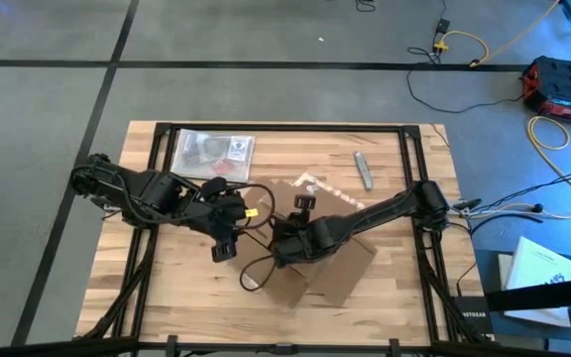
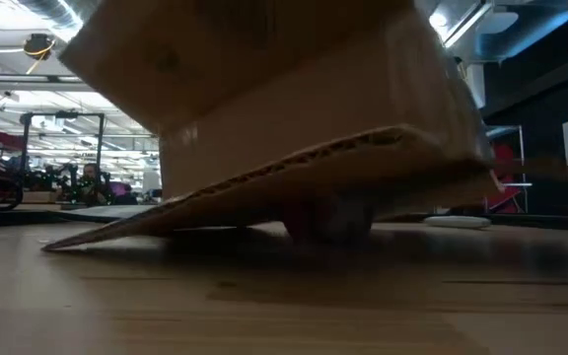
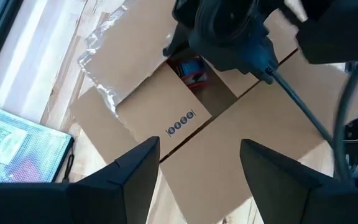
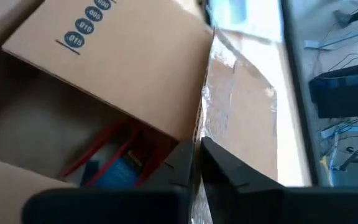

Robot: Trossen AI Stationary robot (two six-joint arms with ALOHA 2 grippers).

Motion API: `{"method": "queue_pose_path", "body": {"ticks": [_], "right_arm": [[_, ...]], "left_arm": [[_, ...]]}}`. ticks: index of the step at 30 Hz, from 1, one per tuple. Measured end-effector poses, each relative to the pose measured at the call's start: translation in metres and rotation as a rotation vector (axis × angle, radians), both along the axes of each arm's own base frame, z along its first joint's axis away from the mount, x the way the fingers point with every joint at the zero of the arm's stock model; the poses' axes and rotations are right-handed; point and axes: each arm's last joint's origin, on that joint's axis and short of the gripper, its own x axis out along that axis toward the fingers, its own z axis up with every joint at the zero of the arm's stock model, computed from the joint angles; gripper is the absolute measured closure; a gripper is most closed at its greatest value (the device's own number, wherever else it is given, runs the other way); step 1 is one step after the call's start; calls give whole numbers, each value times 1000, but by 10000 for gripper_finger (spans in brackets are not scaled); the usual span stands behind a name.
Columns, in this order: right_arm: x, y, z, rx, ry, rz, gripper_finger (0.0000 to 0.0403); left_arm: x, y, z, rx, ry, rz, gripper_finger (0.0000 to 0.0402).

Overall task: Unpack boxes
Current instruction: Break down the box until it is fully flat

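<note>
Brown cardboard fills the middle of the wooden desk (image 1: 404, 218), where the shallow box (image 1: 340, 278) lies slightly toward the right arm's side, its flaps thrown open and strips of shiny clear tape (image 3: 101, 93) curling off one edge. The right gripper (image 4: 196, 163) has its fingers pressed together on the upright edge of one flap, pinching the cardboard where that flap meets the taped one; the flap runs away from the fingers along its length, so any lift or fold from here would swing it about its crease in the box wall. Just beneath that flap, down inside the box, sits a small red-and-blue object (image 4: 114, 165), close below the right arm's fingers. The left gripper (image 3: 199, 163) hovers just short of the box on the opposite side, fingers apart and holding nothing, with the open well straight ahead of them and the right arm's wrist (image 3: 229, 31) beyond the object. By that reckoning the right arm is far the nearer to both flap and contents, though the left has an open path to the contents. From desk level the box shows one side tipped up off the wood. Printed in blue on the flap is a short row of ringed marks (image 3: 180, 123); one reads as "010" in the right wrist view, another as "015". A clear, silvery plastic bag (image 1: 214, 149) lies at the far left corner of the desk, its label unreadable.
</note>
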Motion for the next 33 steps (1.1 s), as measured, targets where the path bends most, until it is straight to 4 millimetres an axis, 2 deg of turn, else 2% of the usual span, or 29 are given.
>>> {"method": "queue_pose_path", "body": {"ticks": [9,22,28,33], "right_arm": [[4,0,54,-21,-102,-12,402],[-4,-4,125,-32,-279,-49,403],[-8,-7,143,-41,-341,-68,403],[-8,-11,144,11,-354,-101,403]], "left_arm": [[4,-1,2,-17,-44,0,190],[13,-4,4,-33,-141,0,190],[28,-11,-10,-46,-236,0,190],[28,-19,-24,109,-214,-79,193]]}}
